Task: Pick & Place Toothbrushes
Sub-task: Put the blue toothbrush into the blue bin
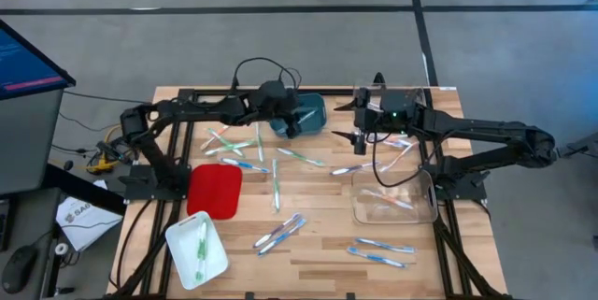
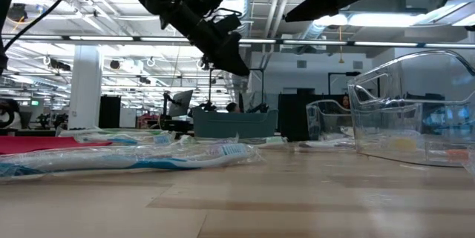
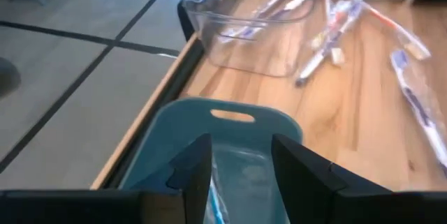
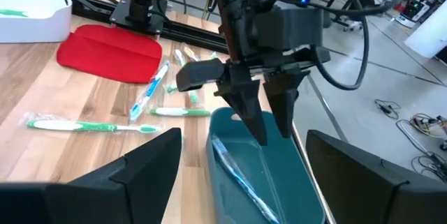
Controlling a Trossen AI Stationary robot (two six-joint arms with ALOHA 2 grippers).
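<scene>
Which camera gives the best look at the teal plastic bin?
The right wrist view: the teal plastic bin is in its lower middle, a wrapped toothbrush inside, the left gripper above. The left wrist view shows its handle end, the high view mostly hides it under the arm, the low view shows one wall.

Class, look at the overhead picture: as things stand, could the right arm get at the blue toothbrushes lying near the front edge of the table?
Probably yes: the right gripper is open and empty, and the blue toothbrushes lie uncovered on bare wood, beside the clear bin.

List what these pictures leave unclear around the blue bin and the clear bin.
- Blue bin, high view: the left tool and its arm cover the inside.
- Same bin, left wrist view: the near end is cut off by the picture's edge.
- Clear bin, high view: brushes inside too faint to count.
</scene>
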